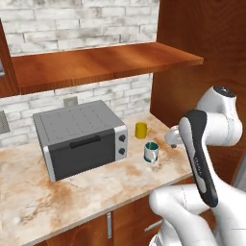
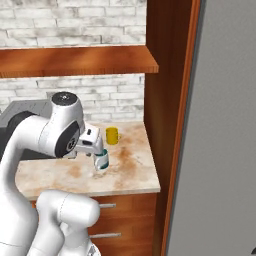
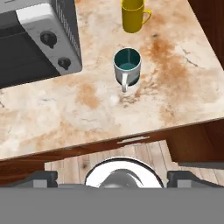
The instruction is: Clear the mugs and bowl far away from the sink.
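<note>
Two mugs share the right end of a marbled tabletop (image 1: pixel 96 187), and we go from the largest thing down. A grey toaster oven (image 1: pixel 79 139) fills the left centre of the left base view, pushed back toward the brick wall, which leaves the front strip of stone free for cups. At the right of that frame our white arm rises and folds over the tabletop's corner. In the right base view our hand (image 2: pixel 96 150) hangs at left centre, above and well back from the teal-lined mug (image 2: pixel 102 162), and appears empty; its two dark tips sit at opposite bottom corners of the hand view, so we judge it spread wide, as it would be for dropping over a cup.

The teal-lined mug (image 3: pixel 127 65) sits at upper centre of the hand view, upright, handle toward the tabletop's edge. The yellow mug (image 3: pixel 132 15) stands at the top edge beyond it, well apart, handle to the right. Both lie beside the tall wooden cabinet (image 2: pixel 162 125); we judge this corner to be the clearing spot.
</note>
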